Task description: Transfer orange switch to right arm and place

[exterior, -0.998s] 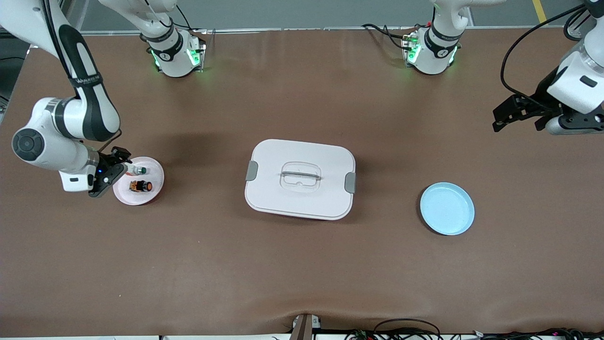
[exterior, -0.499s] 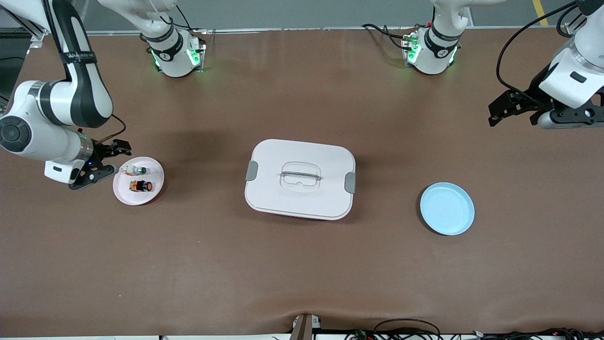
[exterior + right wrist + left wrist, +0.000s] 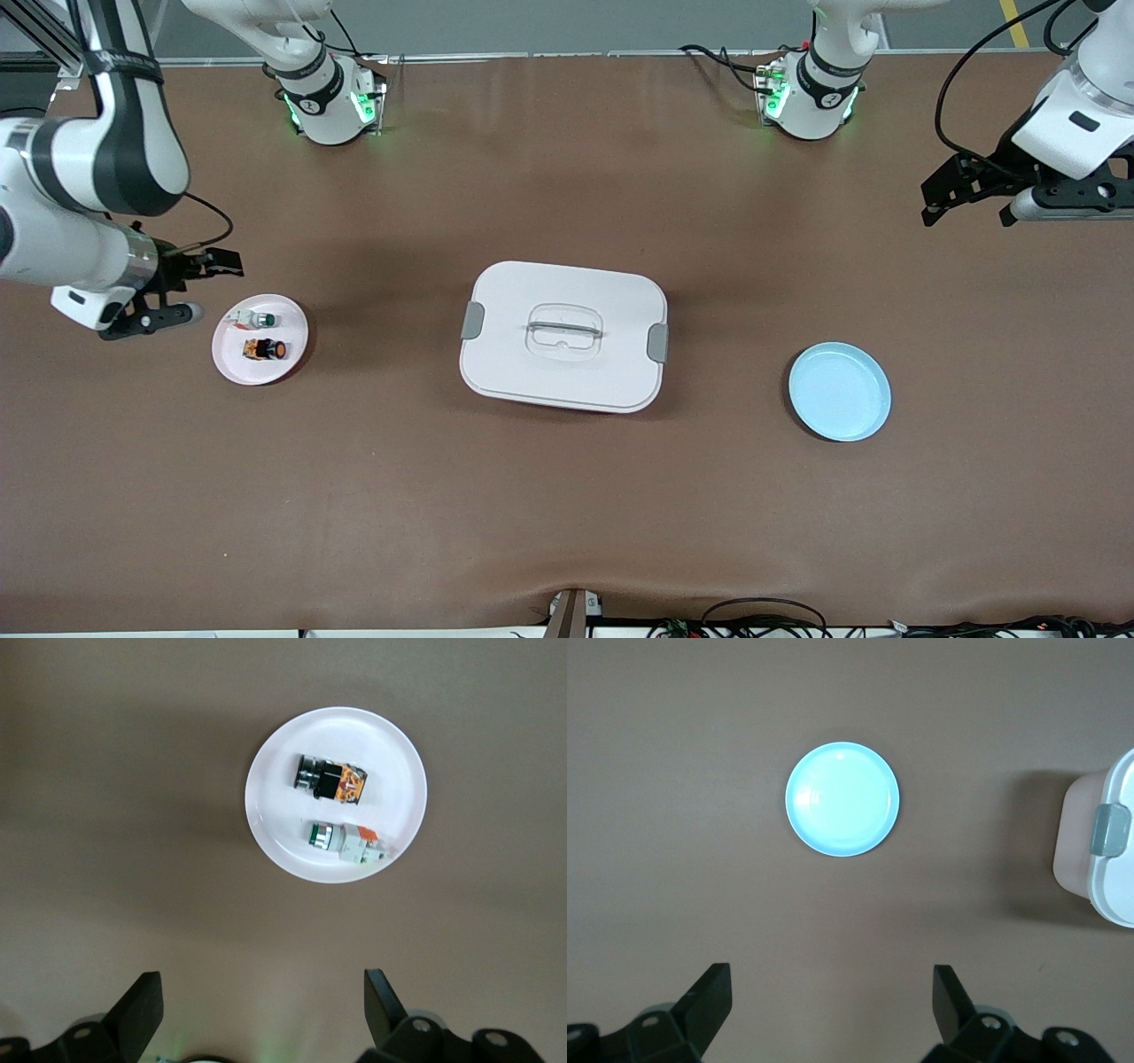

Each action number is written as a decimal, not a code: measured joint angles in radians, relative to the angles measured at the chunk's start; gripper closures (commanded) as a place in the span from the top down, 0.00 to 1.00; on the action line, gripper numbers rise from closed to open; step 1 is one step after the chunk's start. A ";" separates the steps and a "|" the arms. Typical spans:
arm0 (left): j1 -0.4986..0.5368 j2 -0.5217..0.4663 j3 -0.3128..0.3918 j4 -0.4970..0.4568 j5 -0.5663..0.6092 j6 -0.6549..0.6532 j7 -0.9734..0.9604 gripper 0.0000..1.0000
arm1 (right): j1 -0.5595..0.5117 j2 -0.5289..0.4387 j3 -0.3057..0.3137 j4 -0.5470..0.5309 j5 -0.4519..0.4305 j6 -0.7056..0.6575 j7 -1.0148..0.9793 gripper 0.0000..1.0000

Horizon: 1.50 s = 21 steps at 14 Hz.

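Observation:
The orange switch (image 3: 265, 349) lies on its side on a small pale plate (image 3: 232, 361) toward the right arm's end of the table, with its black body and orange markings showing. It also shows in the right wrist view (image 3: 330, 780), on the plate (image 3: 399, 762). My right gripper (image 3: 202, 286) is open and empty, up in the air over bare table beside the plate; in its own view (image 3: 261, 992) the jaws stand wide apart. My left gripper (image 3: 966, 208) is open and empty, high over the table's left-arm end, jaws wide in its own view (image 3: 831, 988).
A white switch with a green cap (image 3: 252, 319) lies on the same plate beside the orange one (image 3: 347, 841). A white lidded container (image 3: 563, 336) stands mid-table. A light blue plate (image 3: 839, 391) lies toward the left arm's end (image 3: 842, 799).
My right gripper has drawn back from the pale plate, rising toward the right arm's end of the table. My left gripper has moved a little toward the robots' bases. The switches have not moved.

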 measured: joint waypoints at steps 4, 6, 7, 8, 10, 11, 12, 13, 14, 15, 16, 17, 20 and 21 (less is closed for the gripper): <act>0.009 0.002 0.000 0.000 0.000 0.001 0.000 1.00 | 0.002 -0.022 0.004 0.094 0.009 -0.124 0.117 1.00; 0.012 0.003 0.000 0.001 0.000 0.002 0.000 1.00 | 0.001 -0.024 0.002 0.134 0.017 -0.154 0.146 1.00; 0.013 0.004 0.000 0.003 0.000 0.002 0.000 1.00 | -0.002 -0.024 -0.001 0.150 0.017 -0.158 0.160 1.00; 0.013 0.006 0.000 0.005 0.000 0.002 0.000 1.00 | -0.006 -0.024 -0.003 0.167 0.017 -0.159 0.179 1.00; 0.013 0.010 0.000 0.010 0.000 0.002 0.000 1.00 | -0.014 -0.024 -0.006 0.205 0.019 -0.168 0.227 1.00; 0.013 0.012 0.000 0.012 0.000 0.002 0.000 1.00 | -0.015 -0.024 -0.006 0.219 0.019 -0.184 0.245 1.00; 0.013 0.013 0.000 0.013 0.000 0.002 0.000 1.00 | -0.014 -0.024 -0.004 0.231 0.019 -0.198 0.252 1.00; 0.013 0.014 0.000 0.014 0.000 0.002 0.000 1.00 | -0.013 -0.024 -0.002 0.242 0.020 -0.210 0.259 1.00; 0.013 0.014 0.000 0.014 0.000 0.002 0.000 1.00 | -0.013 -0.024 0.000 0.254 0.022 -0.221 0.264 1.00; 0.013 0.014 0.000 0.014 0.000 0.002 0.000 1.00 | -0.013 -0.024 0.002 0.266 0.023 -0.231 0.264 1.00; 0.013 0.014 0.000 0.015 0.000 0.002 0.000 1.00 | -0.012 -0.024 0.004 0.279 0.024 -0.236 0.264 1.00; 0.013 0.014 0.000 0.015 0.000 0.002 0.000 1.00 | -0.010 -0.024 0.006 0.290 0.024 -0.238 0.264 1.00; 0.013 0.014 0.000 0.015 0.000 0.002 0.001 1.00 | 0.011 -0.024 0.010 0.299 0.026 -0.238 0.264 1.00; 0.013 0.014 0.000 0.015 0.000 0.002 0.001 1.00 | 0.019 -0.024 0.011 0.299 0.026 -0.238 0.264 1.00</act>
